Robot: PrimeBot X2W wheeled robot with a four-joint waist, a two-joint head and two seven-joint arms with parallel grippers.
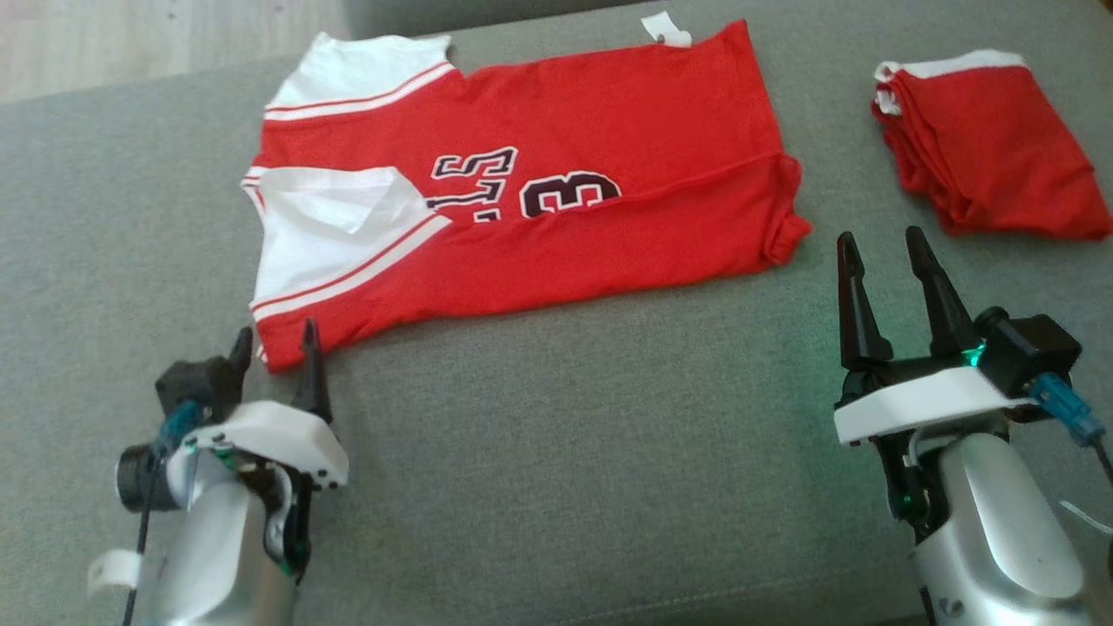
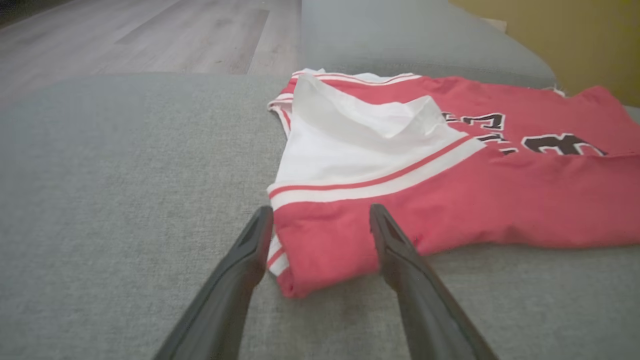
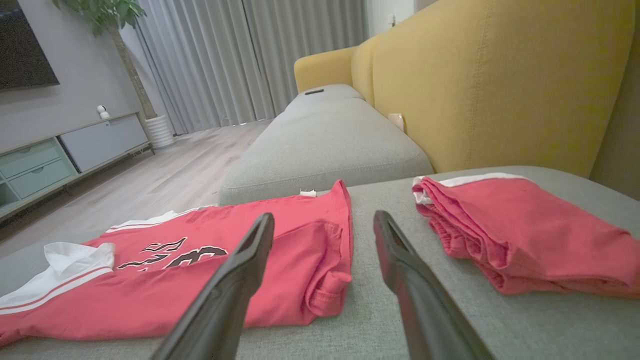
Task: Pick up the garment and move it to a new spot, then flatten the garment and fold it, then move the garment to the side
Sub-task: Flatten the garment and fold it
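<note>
A red jersey [image 1: 556, 200] with white shoulders and black numerals lies spread on the grey cushion, its near long side folded over. My left gripper [image 1: 276, 341] is open at the jersey's near left corner; in the left wrist view that red corner [image 2: 320, 250] lies between the two fingers. My right gripper [image 1: 883, 248] is open and empty, just right of the jersey's near right hem [image 3: 325, 290], not touching it.
A second red garment [image 1: 987, 143], folded with white trim, lies at the far right of the grey cushion [image 1: 565, 452]. Yellow sofa backrest [image 3: 500, 75] stands behind it. Wooden floor [image 2: 150, 35] lies beyond the cushion's far edge, at the far left.
</note>
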